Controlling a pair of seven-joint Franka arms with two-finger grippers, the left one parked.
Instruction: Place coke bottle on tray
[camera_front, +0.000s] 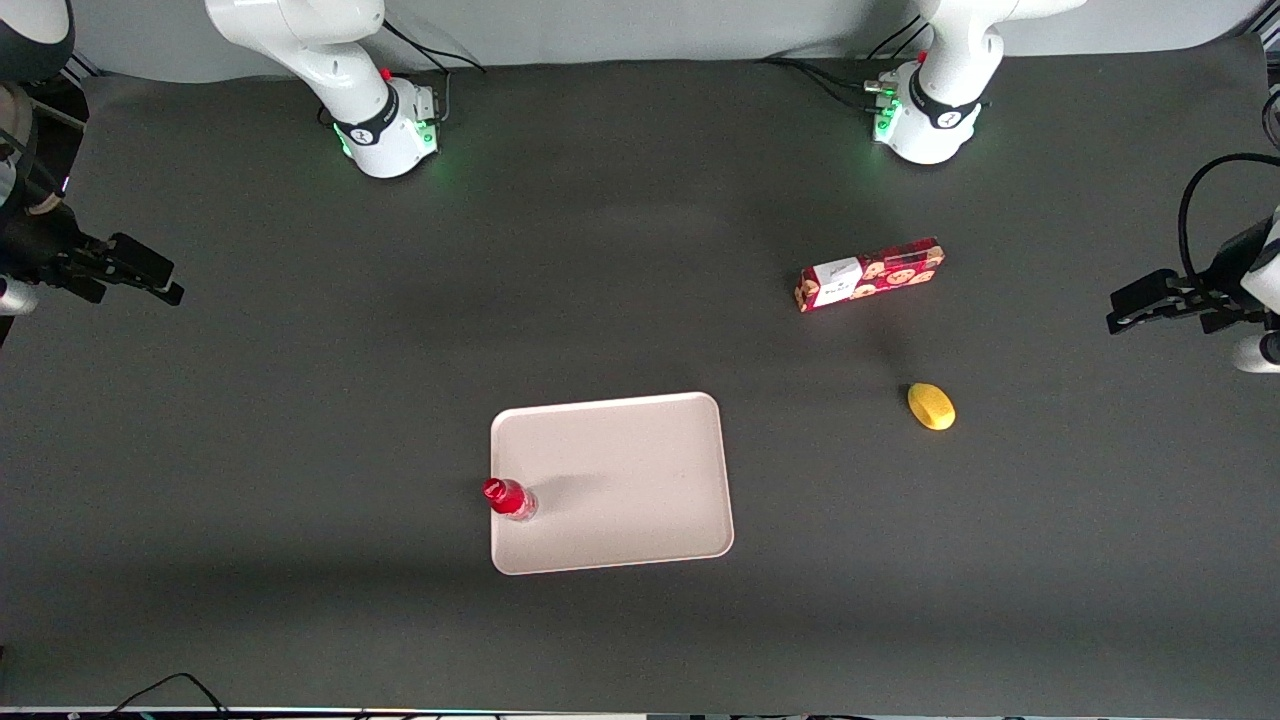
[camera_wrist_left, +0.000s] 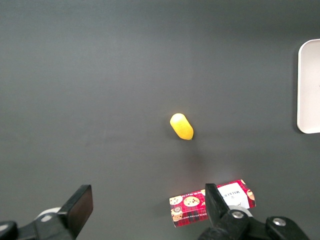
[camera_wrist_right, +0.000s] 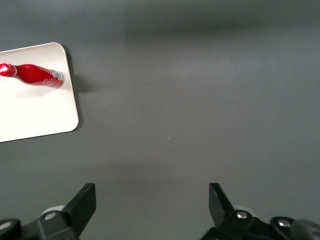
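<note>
One coke bottle (camera_front: 508, 497) well apart from gripper (camera_front: 140, 272)

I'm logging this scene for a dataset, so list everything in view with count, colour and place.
coke bottle: one, red, upright on the tray, at its edge toward the working arm's end.
tray: one, pale pinkish-white, mid-table, near the front camera.
patterned box: one, red with a white label, toward the parked arm's end.
yellow object: one, yellow, nearer the front camera than the box.
table: one, dark grey.
gripper: one, black, open and empty, at the working arm's end, well away from the tray.
</note>
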